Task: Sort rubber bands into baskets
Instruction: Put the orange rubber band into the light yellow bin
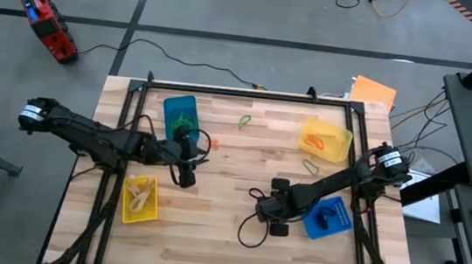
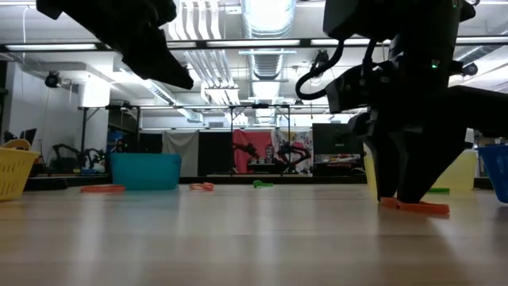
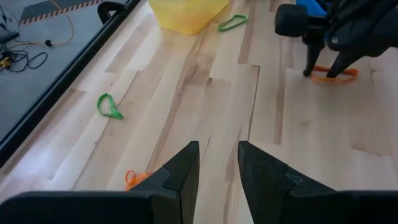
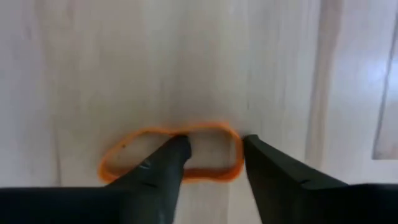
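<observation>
Right wrist view shows the right pincer [image 4: 211, 152] lowered onto the pale wooden plank surface [image 4: 93, 68], its two dark fingers spread a little: one fingertip stands inside a thin orange rubber band loop [image 4: 171, 155] lying flat there, the other just outside the loop's end, so the band's end sits between the tips without being pinched.

From overhead, the right pincer [image 1: 270, 208] lies near the surface's middle, with the small blue plastic basket [image 1: 330, 217] just behind it along its own arm and the small yellow plastic basket holding orange bands [image 1: 325, 139] farther off beyond that arm. A thin green rubber band [image 1: 311, 166] lies between those two baskets.

The left pincer [image 1: 186, 172] hangs above the surface, its fingers slightly parted and holding nothing. Close behind it stands a teal-blue plastic basket [image 1: 179, 117]; beside its arm is a yellow plastic basket with tan bands [image 1: 140, 199]. Another green rubber band loop [image 1: 244, 121] lies ahead of it, well apart, and a small orange band [image 1: 210, 142] lies close beside it.
</observation>
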`<state>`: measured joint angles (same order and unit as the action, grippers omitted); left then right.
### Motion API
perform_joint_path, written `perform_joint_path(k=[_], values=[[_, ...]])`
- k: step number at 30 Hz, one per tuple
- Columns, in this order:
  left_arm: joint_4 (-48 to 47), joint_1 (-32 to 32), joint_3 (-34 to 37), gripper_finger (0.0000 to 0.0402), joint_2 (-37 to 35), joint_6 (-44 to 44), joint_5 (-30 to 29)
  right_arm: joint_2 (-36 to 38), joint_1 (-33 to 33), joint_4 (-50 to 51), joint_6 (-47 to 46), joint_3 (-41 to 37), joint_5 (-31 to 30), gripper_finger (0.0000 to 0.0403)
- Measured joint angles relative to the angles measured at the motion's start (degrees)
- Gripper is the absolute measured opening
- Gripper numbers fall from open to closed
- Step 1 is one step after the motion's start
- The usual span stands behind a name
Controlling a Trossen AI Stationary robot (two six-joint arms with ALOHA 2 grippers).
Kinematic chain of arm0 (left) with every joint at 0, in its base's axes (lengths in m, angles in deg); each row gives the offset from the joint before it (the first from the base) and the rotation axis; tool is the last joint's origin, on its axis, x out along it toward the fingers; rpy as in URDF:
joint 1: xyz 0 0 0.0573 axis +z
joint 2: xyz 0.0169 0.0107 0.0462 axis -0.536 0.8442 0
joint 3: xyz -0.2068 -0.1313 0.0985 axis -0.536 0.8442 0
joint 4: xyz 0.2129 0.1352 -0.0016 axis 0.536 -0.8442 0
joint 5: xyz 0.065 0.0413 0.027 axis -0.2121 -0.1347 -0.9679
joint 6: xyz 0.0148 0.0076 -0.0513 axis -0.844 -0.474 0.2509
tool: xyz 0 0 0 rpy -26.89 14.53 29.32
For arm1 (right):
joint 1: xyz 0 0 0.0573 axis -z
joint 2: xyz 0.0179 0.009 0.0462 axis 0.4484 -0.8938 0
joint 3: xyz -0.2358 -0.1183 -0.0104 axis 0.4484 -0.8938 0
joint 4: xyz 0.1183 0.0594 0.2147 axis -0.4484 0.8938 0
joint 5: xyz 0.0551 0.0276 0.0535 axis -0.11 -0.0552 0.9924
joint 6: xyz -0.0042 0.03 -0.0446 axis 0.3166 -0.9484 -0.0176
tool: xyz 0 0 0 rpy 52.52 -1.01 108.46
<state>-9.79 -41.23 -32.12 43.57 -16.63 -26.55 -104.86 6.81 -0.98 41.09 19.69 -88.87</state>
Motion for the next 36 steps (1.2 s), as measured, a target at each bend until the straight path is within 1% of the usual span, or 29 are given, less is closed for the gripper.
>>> perform_joint_path(k=[3,7,8,13,16,24,27,29,33,36], values=[[0.26,0.00,0.20,0.0096,0.00,0.00,0.01,-1.21,0.00,-0.32,0.44,-0.06,0.88,0.0109],[0.62,0.00,0.20,0.0096,0.00,0.00,0.02,-1.51,0.06,-0.80,1.96,-0.18,0.35,0.0027],[0.75,0.00,0.20,0.0096,0.00,0.00,0.01,-1.51,0.07,-0.85,2.30,-0.19,0.20,0.0020],[0.81,0.00,0.20,0.0096,0.00,0.00,0.02,-0.58,0.33,-0.87,2.75,-0.25,0.09,0.0010],[0.82,0.00,0.20,0.0096,0.00,0.00,0.02,1.55,0.33,-0.58,2.98,-0.44,-0.11,0.0009],[1.36,0.00,0.20,0.0096,0.00,0.00,0.02,10.03,0.44,-0.25,3.38,-0.51,-2.37,0.0008],[1.43,0.00,0.20,0.0096,0.00,0.00,0.02,13.18,0.39,-0.18,4.04,-0.51,-4.22,0.0008],[1.43,0.00,0.20,0.0096,0.00,0.00,0.02,14.74,0.39,0.03,4.64,-0.47,-4.09,0.0008],[1.41,0.00,0.20,0.0096,0.00,0.00,0.02,15.37,0.26,0.03,6.59,-0.49,-3.12,0.0009],[1.42,0.00,0.20,0.0096,0.00,0.00,0.02,13.65,0.24,-0.13,7.99,-0.49,-3.10,0.0013]])
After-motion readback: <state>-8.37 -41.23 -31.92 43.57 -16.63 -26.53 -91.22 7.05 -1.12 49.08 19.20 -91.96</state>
